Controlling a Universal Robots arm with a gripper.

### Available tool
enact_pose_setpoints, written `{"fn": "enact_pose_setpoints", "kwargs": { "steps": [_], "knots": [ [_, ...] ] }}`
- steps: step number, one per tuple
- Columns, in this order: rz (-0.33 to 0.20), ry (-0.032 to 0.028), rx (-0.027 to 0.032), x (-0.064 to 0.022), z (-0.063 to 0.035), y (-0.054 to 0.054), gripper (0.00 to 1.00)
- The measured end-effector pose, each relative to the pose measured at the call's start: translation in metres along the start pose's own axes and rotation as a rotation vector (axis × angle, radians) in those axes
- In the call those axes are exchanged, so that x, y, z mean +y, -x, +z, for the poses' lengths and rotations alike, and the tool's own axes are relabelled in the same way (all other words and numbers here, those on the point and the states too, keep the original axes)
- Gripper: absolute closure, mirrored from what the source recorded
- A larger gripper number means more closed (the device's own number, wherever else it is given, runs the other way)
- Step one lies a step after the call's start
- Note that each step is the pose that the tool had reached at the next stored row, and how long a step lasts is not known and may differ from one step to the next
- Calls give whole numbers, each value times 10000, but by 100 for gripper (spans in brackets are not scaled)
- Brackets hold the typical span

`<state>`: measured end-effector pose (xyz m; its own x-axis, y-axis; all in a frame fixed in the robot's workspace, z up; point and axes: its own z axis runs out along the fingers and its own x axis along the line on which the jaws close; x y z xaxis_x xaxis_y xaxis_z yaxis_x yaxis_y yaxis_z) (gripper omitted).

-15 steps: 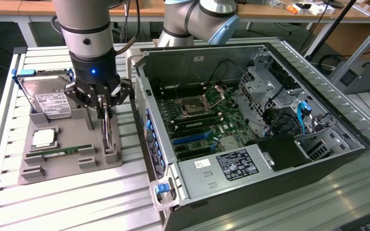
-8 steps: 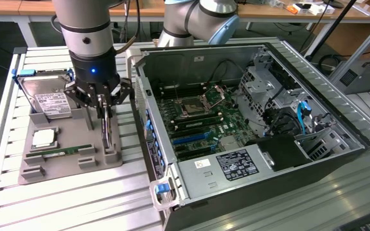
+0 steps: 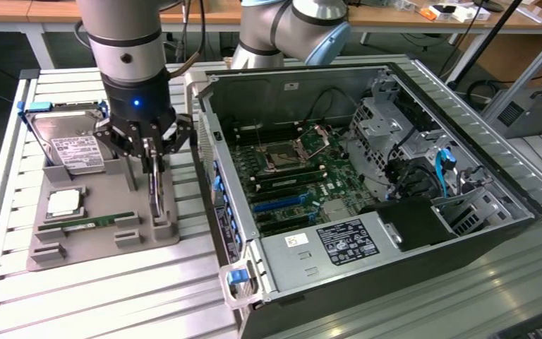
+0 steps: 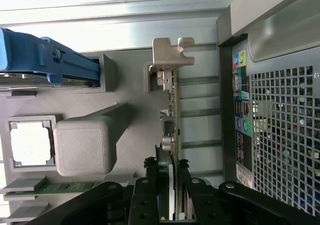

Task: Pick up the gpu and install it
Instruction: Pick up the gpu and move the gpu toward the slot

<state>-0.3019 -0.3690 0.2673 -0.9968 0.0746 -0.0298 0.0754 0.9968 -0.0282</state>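
On grey holder (image 3: 92, 244), upright gpu (image 4: 173, 110) sits within hand (image 4: 173, 172), jaws clamped on it.

No wording could be read anywhere. On the exterior view's far left, the hard drive (image 3: 68, 141) carried a white label (image 3: 76, 152) whose dark print was too small to make out. At the near end of the case (image 3: 295, 279), a black label (image 3: 350, 241) with white print and a small white sticker (image 3: 296, 240) beside it were equally illegible.
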Motion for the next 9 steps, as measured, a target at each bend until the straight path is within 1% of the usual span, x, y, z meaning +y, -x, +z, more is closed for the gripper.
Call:
{"fn": "enact_pose_setpoints", "kwargs": {
  "steps": [9],
  "knots": [
    [0,0,0,-1,-18,1,73]
  ]
}}
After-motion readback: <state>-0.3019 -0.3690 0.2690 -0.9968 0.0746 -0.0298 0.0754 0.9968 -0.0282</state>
